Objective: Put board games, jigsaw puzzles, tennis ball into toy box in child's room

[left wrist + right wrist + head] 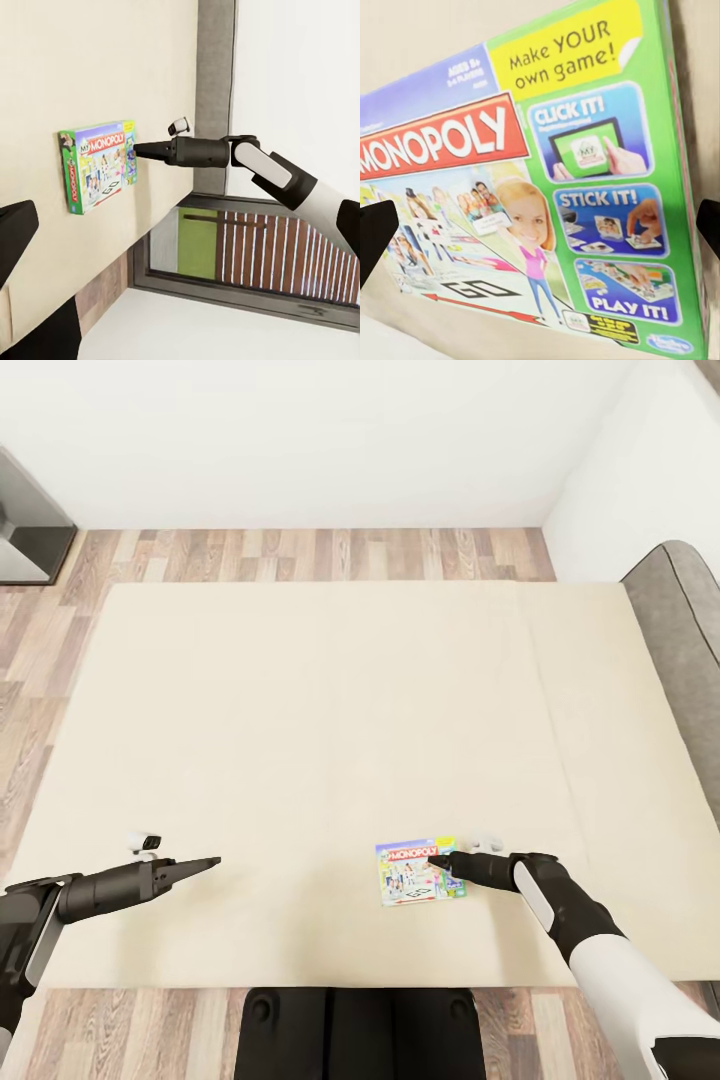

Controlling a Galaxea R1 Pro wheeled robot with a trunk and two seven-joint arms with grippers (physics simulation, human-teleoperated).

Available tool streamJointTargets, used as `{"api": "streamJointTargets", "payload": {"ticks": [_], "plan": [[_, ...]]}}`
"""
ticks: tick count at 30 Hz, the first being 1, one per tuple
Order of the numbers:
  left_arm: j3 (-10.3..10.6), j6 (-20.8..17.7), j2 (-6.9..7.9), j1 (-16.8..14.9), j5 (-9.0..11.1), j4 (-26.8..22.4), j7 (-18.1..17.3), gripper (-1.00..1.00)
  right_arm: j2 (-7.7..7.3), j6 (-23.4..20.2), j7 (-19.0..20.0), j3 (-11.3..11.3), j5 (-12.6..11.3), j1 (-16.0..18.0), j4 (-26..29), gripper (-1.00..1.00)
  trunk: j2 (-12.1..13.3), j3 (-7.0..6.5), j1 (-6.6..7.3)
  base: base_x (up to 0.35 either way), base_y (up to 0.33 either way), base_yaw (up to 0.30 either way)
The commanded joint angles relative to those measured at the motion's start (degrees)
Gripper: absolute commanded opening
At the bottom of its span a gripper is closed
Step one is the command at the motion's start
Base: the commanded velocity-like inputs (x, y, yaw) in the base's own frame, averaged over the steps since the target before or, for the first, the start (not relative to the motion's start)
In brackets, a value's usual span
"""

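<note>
Cream bedding (330, 740) spread wide and flat under both arms, its near edge running just ahead of the robot's dark base (355, 1032) and its far edge stopping short of a strip of wood-plank floor (320, 555) below a white wall (300, 440). A grey padded headboard (685, 650) bordered the bed on the right side, and a dark cabinet (30, 525) stood at the far left corner. Most of the bed lay bare, leaving broad open room on every side of the Monopoly board game (418, 871), which lay flat near the bed's front edge, right of centre. The right gripper (440, 863) reached over that box's right portion; its wrist camera showed the two fingertips (376, 236) spread apart past either side of the lid, holding nothing. The left gripper (205, 862) hovered well apart to the left over plain bedding, its fingers looking spread wide apart and empty from its wrist camera.
</note>
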State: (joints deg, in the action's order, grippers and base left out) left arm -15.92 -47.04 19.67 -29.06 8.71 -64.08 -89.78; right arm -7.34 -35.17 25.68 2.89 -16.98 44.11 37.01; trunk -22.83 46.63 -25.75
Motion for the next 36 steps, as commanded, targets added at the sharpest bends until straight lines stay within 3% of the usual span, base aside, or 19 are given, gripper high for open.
{"api": "streamJointTargets", "payload": {"ticks": [1, 36], "plan": [[0.01, -0.60, 0.01, -0.02, -0.01, 0.01, -0.22, 1.00, -0.05, -0.28, -0.02, 0.18, -0.21, 0.01, 0.07, 1.00, -0.09, 0.06, -0.03, 0.000, 0.168, 0.000], [0.01, -0.68, 0.01, -0.02, -0.01, 0.01, -0.22, 1.00, -0.05, -0.34, 0.14, 0.18, -0.22, 0.01, 0.16, 1.00, -0.09, 0.06, -0.03, 0.000, 0.075, 0.000]]}}
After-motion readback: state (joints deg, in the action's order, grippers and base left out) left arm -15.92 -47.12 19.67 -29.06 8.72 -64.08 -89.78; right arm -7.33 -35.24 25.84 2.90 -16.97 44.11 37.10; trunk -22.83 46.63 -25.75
